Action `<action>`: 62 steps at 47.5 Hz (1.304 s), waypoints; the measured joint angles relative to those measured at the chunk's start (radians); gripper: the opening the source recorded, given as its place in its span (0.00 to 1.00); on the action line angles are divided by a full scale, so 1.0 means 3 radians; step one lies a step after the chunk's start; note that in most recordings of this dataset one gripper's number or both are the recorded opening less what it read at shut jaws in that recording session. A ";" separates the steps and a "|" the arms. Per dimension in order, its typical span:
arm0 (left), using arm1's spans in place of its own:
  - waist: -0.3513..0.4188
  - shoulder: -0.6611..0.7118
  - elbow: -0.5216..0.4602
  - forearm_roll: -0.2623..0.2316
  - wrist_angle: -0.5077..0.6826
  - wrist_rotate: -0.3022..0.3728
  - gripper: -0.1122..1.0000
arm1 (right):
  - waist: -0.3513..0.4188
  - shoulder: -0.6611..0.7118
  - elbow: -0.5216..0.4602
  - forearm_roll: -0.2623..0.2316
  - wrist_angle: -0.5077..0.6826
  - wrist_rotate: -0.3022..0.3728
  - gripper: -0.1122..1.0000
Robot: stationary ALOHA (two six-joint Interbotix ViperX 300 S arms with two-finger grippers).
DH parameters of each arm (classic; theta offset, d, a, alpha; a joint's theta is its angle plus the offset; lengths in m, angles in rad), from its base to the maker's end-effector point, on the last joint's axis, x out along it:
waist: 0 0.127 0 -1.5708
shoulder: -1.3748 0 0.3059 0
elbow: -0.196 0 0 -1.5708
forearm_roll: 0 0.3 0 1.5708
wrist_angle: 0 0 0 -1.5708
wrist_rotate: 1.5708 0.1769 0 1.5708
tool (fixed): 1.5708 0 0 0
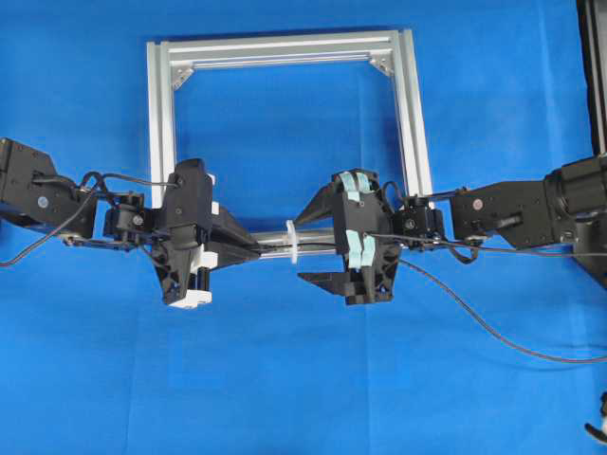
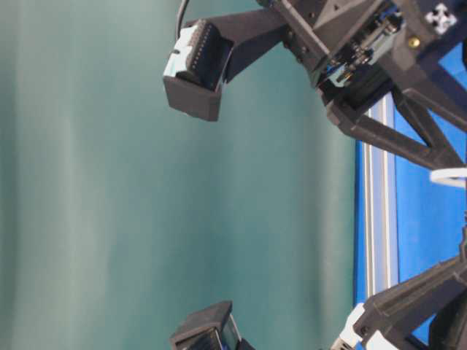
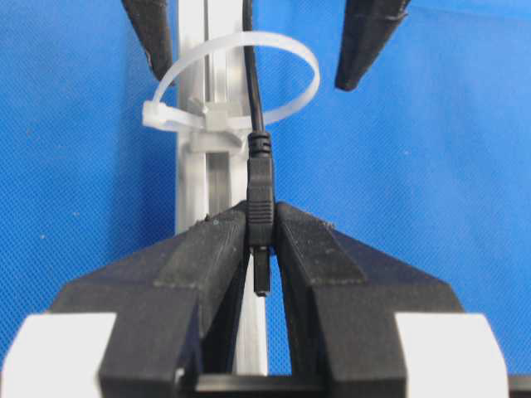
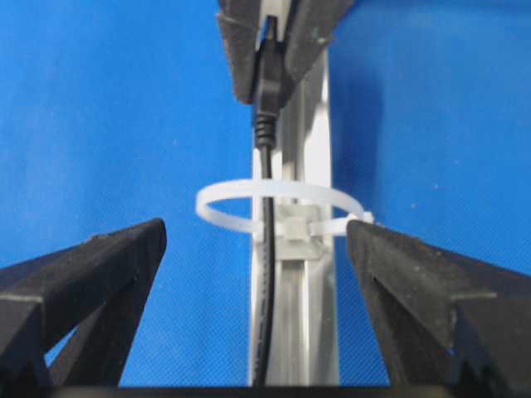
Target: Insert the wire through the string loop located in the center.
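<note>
The wire (image 3: 253,91) runs through the white string loop (image 3: 305,60), which stands on the frame's near bar (image 3: 192,191). My left gripper (image 3: 260,222) is shut on the wire's dark plug just past the loop, and the plug's tip pokes out behind the pads. My right gripper (image 4: 255,232) is open on the loop's other side. Its fingers (image 4: 99,278) stand wide on either side of the wire (image 4: 265,282) and do not touch it. From overhead, the left gripper (image 1: 258,248) and right gripper (image 1: 305,248) face each other across the loop (image 1: 293,242).
The square silver aluminium frame (image 1: 285,45) lies on the blue cloth. The wire's slack (image 1: 474,318) curves away to the right edge across the cloth. The arms' own black cables hang beside both wrists. A black stand rises at the far right (image 1: 593,76).
</note>
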 measured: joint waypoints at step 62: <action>-0.0102 -0.1207 0.1283 0.0005 -0.0020 -0.0015 0.18 | 0.0005 0.0000 0.0020 0.0000 0.0005 -0.0005 0.95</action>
